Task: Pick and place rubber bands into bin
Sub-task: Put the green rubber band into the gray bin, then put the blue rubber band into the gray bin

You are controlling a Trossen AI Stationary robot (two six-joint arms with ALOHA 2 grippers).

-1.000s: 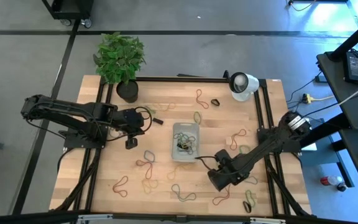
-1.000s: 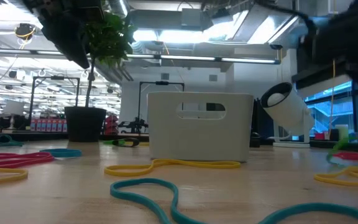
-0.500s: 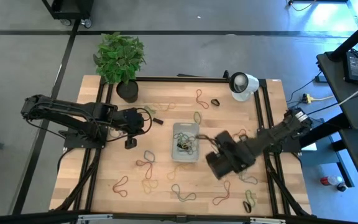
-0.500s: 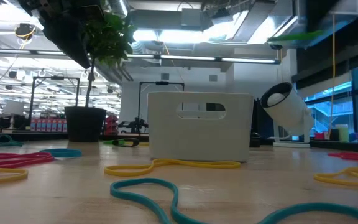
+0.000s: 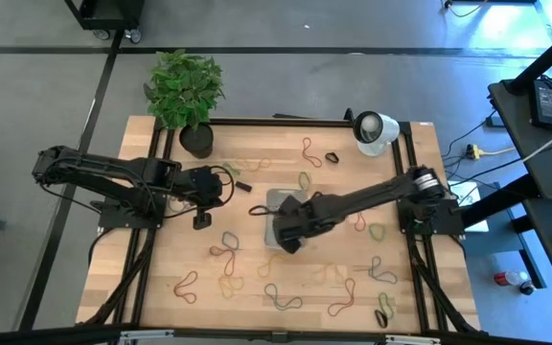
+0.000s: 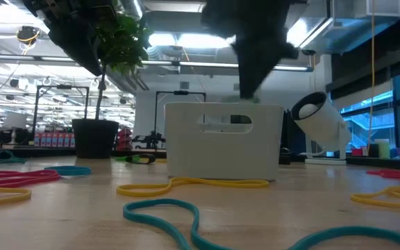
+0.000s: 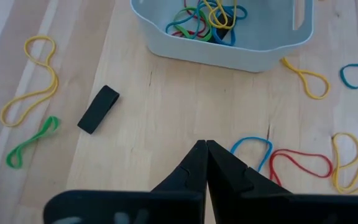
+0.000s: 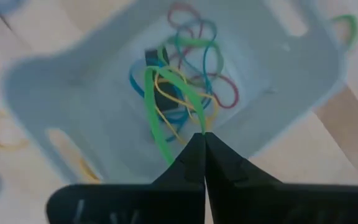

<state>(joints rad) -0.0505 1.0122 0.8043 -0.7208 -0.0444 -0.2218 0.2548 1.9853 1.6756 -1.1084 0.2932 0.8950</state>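
Since a second ago the right arm has swung from the counter's right front area to reach across over the bin (image 5: 287,217), while the left arm has not moved. The right end effector (image 8: 203,138) hangs above the bin with its fingers pinched shut on a green rubber band (image 8: 160,106) dangling toward the heap of bands (image 7: 205,18) already inside, so this one looks nearly delivered, though many loose rubber bands (image 5: 226,249) remain scattered on the counter (image 5: 161,268). The left end effector (image 7: 205,148), closed and empty, waits left of the bin.
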